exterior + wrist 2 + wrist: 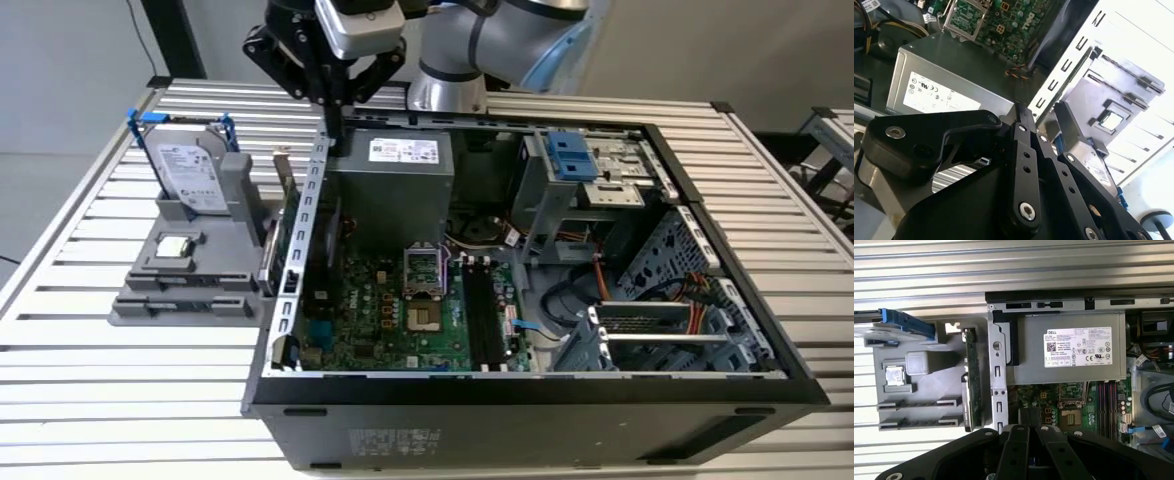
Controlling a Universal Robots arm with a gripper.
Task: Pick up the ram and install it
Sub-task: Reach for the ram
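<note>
Above the ram [971, 365]: we are seeing open room.
Beside it: the case wall [997, 375] is crowding one side, the grey holder [919, 390] the other.
Past that wall: the power supply [1029, 350] is standing inside the case.

The exterior view looks steeply down from off the arm onto the open computer case [534, 420], near enough to take in all of it, with the arm [467, 40] at 12 o'clock and the gray holder [187, 298] at 9. The first wrist view faces straight down from high above the gripper [1029, 429]. The second wrist view sits close, slanting along the gripper. All three share the power supply [387, 190] and the holder.
</note>
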